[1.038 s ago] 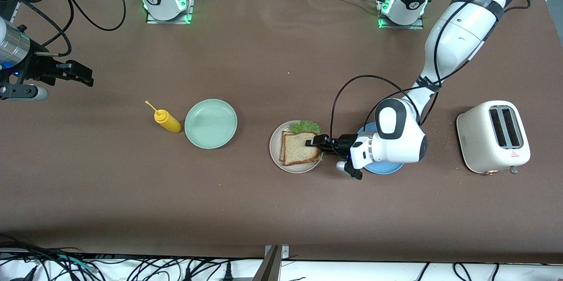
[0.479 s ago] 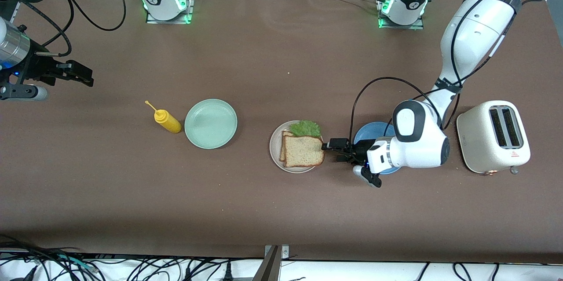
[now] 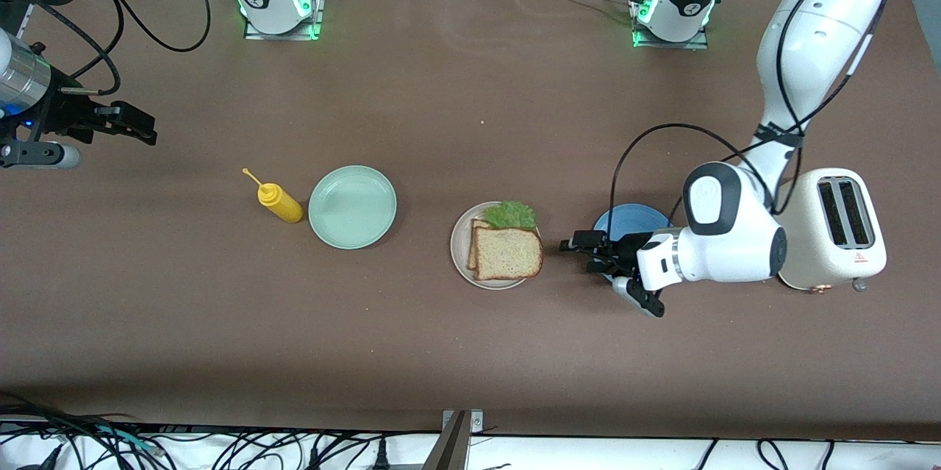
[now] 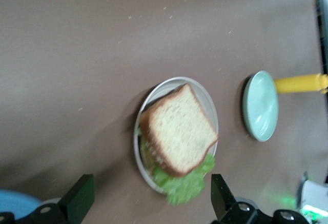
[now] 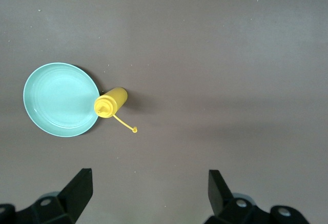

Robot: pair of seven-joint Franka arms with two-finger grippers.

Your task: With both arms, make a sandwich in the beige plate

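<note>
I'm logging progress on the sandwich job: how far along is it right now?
Done: the sandwich sits assembled on the beige plate, top slice over lettuce. In hand: nothing; the left gripper hangs open, over the table between that plate and the blue plate, and the right gripper waits open at its own end. Left: apparently nothing beyond parking the arms.

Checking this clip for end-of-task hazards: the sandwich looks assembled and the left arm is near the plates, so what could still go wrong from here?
1. The top slice sits skewed on the sandwich, overhanging the beige plate rim toward the open left gripper; a nudge might slide it off.
2. The left arm hangs low over the blue plate, close beside the toaster; a careless retreat could clip either.
3. The right gripper waits open, little risk.
</note>
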